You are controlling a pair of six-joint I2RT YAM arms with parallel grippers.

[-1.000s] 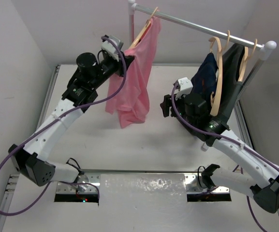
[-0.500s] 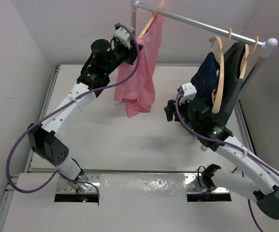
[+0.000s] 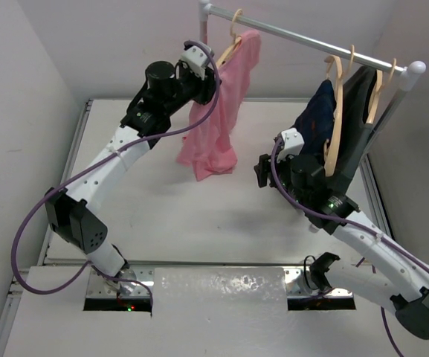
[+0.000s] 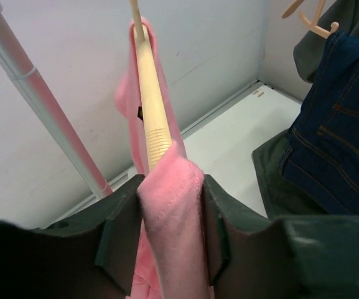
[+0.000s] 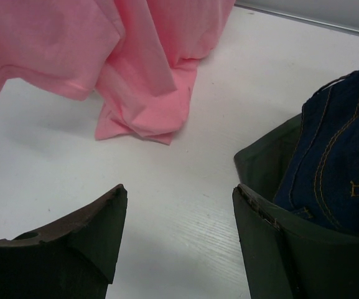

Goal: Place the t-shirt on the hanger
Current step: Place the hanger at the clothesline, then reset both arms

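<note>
The t-shirt hangs on the hanger at the far left end of the rail. It drops from there toward the bench, with its hem bunched at the bottom. In the top view the hanger's hook sits at the rail and seems to be over it, but I cannot be fully sure of this.

The left pincer is raised to the near end of the hanger. It is opening around the shoulder of the t-shirt, with the wooden arm under the cloth, and both fingers touch the pink cloth. Above the grip, a part of the wooden arm shows bare, so the shirt covers this side only at its end.

The right pincer is open and holds nothing. It is well above the bench, near the hem of the t-shirt and just beside the dark navy denim garment. This garment hangs with the black garment at the right end of the rail.

I judge that the task is in its last step: the shirt is dressed on the hanger and only the release remains. The next move calls for opening the left pincer fully and drawing it back, away from the hanger. This must be gentle, so that the fingers do not pull the shoulder off the arm or knock the hook from the rail.
</note>
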